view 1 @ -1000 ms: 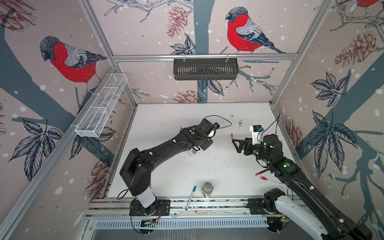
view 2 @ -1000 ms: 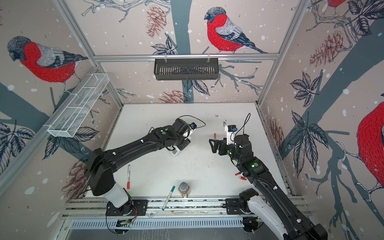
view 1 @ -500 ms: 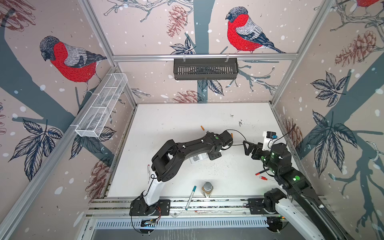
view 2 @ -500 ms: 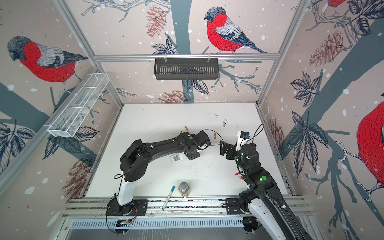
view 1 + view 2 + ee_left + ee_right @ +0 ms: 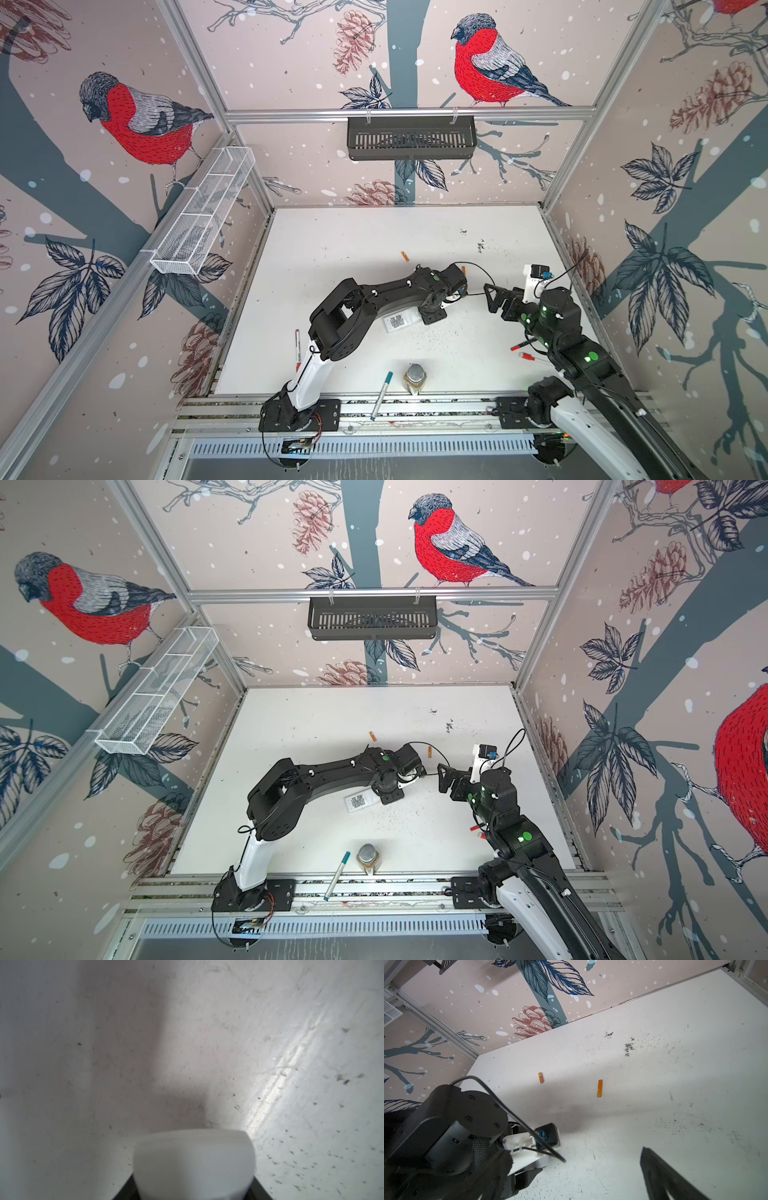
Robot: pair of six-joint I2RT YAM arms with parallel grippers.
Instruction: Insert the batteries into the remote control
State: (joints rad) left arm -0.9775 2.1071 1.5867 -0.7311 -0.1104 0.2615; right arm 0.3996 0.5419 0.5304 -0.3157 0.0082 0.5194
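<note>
Risks first. Both batteries lie loose on the worktop [image 5: 332, 232]; they're round, so a claw tip landing off-centre will likely roll one away instead of pinching it. The nearer battery [image 5: 464, 269] sits just beside the left arm's wrist, so any left-arm swing could knock it. The arms are also close in mid-worktop, so a right reach for that cell has to thread past the left wrist and its cable: collision or snag risk.

Remote [image 5: 400, 321] lies flat, QR label up, one end under the left claw [image 5: 432, 318]. The left wrist view shows a blurred white end between the claw's lower parts. Judging from that, the claw is on or around the remote's end, but I can't tell if it's pinching it or loose. If it lets go or lifts now, the remote may shift and bay alignment is lost. The bay itself isn't visible, nor whether the cover is off.

Right claw [image 5: 496, 297] is wide open, empty, held above the worktop and pointing toward the left wrist. The nearer battery is near it, a bit further back. The far battery [image 5: 404, 256] lies further back and left, well apart from both claws, beyond the left forearm. Right wrist view shows both cells, [image 5: 600, 1088] and [image 5: 540, 1077], lying apart, nothing touching them.
</note>
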